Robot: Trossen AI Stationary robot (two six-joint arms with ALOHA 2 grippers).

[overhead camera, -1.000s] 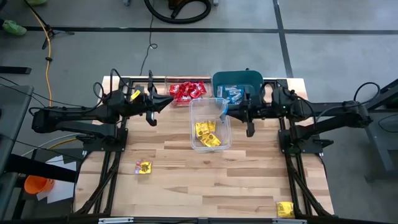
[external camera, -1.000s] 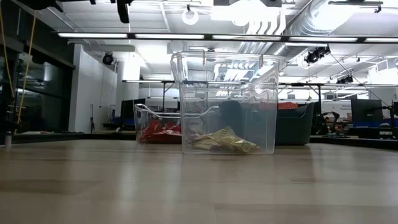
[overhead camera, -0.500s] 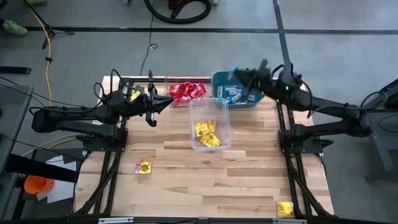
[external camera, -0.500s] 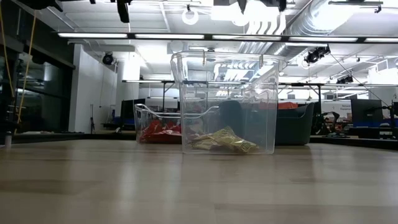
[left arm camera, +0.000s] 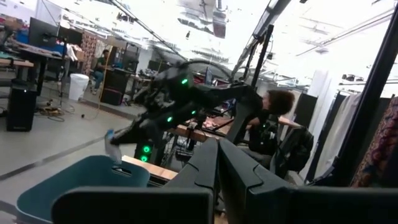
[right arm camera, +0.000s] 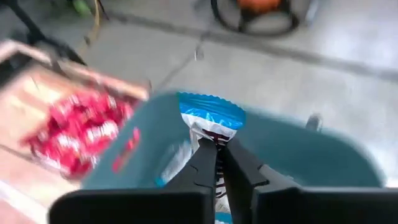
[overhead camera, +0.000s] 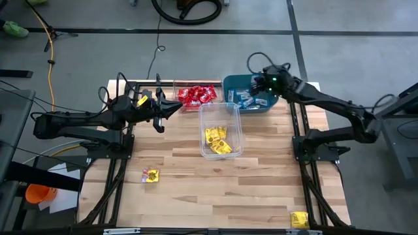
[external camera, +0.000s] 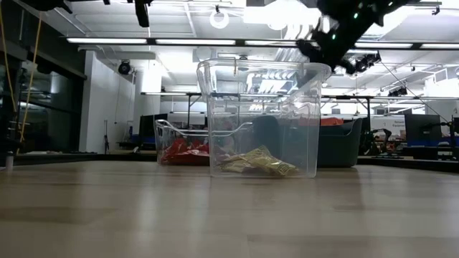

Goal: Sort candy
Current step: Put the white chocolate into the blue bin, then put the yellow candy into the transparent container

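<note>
The teal bin (overhead camera: pixel 249 93) holds blue candy, the far clear tub (overhead camera: pixel 196 95) red, the near tub (overhead camera: pixel 220 130) yellow. The right gripper (right arm camera: pixel 219 144) hangs over the bin, pinching a shiny blue packet (right arm camera: pixel 209 118). The left gripper (overhead camera: pixel 177 105) waits beside the red tub, fingers together. Two yellow packets (overhead camera: pixel 151 175) lie on the wooden table (overhead camera: pixel 215 189).

Right arm stretched out toward desk's far side, wrist bent down, right pincer (overhead camera: pixel 256 85) raised, fingers (right arm camera: pixel 239 168) pinched together on a packet (right arm camera: pixel 210 118). Left arm folded high at far left of desk, left pincer (overhead camera: pixel 177 104) pointing toward the middle, fingers (left arm camera: pixel 205 165) pressed together, nothing between them
</note>
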